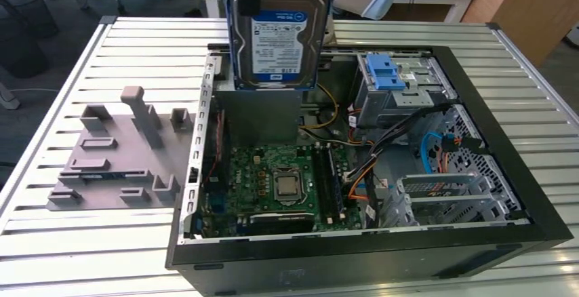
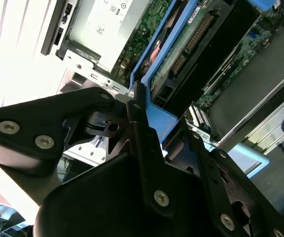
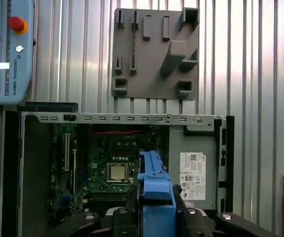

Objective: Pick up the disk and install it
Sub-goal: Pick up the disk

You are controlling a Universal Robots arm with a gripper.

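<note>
The disk (image 1: 276,36), a silver hard drive with a blue-and-white label and a blue plastic bracket, hangs upright in the air above the rear of the open computer case (image 1: 362,246). My gripper (image 2: 161,129) is shut on its blue bracket (image 3: 155,190), with a black finger (image 2: 138,118) pressed on each side. In the first wrist view the disk's edge points down toward the motherboard (image 3: 107,163) inside the case. A drive cage with a blue latch (image 1: 386,74) sits at the case's far corner, on the exterior view's right.
A grey plastic slotted stand (image 1: 118,154) lies on the ribbed metal table beside the case, on the exterior view's left. A grey power supply with a white sticker (image 3: 191,168) sits inside the case. A teach pendant (image 3: 6,49) rests on the table.
</note>
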